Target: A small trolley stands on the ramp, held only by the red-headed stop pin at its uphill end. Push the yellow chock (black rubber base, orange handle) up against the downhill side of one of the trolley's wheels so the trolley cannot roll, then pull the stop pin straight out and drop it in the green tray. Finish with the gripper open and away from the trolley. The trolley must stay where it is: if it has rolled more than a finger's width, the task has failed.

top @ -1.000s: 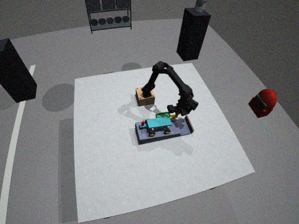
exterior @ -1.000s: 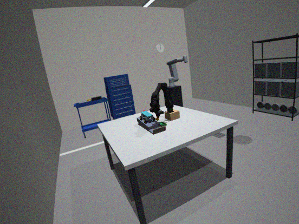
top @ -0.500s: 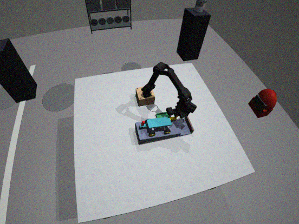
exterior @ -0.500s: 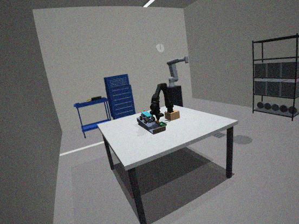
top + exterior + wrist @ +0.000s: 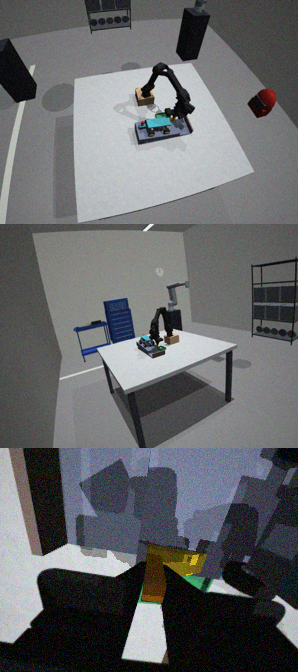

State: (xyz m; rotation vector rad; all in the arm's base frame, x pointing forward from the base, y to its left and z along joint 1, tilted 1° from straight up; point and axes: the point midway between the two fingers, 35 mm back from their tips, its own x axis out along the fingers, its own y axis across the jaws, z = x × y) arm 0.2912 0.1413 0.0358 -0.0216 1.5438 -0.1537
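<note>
The trolley with its teal top stands on the blue-grey ramp. The red-headed stop pin stands upright at its uphill end. My gripper is shut on the orange handle of the yellow chock. It holds the chock low near the ramp's robot-side edge, downhill of the trolley. A dark wheel is to the right of the chock in the wrist view, apart from it. The chock's rubber base is mostly hidden, and its height above the ramp is unclear.
The green tray lies beside the ramp on the robot's side, partly showing under the chock in the wrist view. A brown end board closes the ramp's low end. The arm's wooden base block stands behind.
</note>
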